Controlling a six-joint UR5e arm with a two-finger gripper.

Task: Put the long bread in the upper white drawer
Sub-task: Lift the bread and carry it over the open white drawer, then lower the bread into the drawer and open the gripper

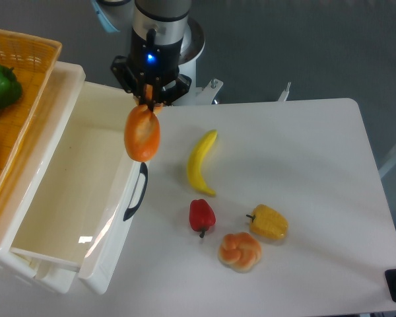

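One bread (142,134), one banana (202,162), one bun (240,251). Three peppers: red (201,216), yellow (268,222), green (0,86). One drawer (86,198), one basket (26,72).

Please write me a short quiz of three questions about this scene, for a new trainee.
1. True or false: the gripper holds the long bread.
2. The bread hangs over: A) the drawer's front wall, B) the basket, C) the bun.
3. Which item lies nearest the banana?

Key: 1 true. 2 A, the white drawer front wall. 3 the red pepper.
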